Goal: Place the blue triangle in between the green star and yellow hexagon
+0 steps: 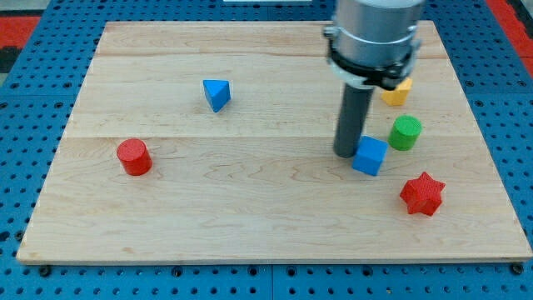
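Two blue (216,94) (370,155), two red (133,157) (422,193), one green (405,132), one yellow (397,92); my tip (348,154), empty, against blue cube (370,155)

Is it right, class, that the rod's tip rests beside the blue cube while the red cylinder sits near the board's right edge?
Not quite. In the camera view, my tip does rest just left of the blue cube, but the red cylinder sits near the board's left edge, not the right. The red block on the right is the red star.
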Robot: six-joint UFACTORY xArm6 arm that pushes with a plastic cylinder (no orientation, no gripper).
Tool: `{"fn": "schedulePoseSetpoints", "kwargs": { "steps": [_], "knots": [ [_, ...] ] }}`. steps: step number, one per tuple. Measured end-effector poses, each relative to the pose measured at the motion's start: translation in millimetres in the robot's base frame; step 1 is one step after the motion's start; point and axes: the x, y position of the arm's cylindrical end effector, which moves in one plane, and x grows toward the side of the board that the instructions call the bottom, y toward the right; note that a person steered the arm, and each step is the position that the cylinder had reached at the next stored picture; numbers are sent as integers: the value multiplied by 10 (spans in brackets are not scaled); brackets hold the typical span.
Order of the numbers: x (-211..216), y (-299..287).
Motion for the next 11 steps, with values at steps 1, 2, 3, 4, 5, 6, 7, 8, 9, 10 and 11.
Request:
{"fn": "schedulePoseSetpoints", "kwargs": {
  "steps": [1,2,3,4,5,6,7,8,9,10,11],
  "knots": [
    [124,55],
    [270,78],
    [272,263],
    [231,147],
    [5,-370],
    [-243,-960],
    [-408,-1748],
    [-550,-2327],
    [-878,-2372],
    [-1053,-2250],
    [-1053,-1922]
  ]
}}
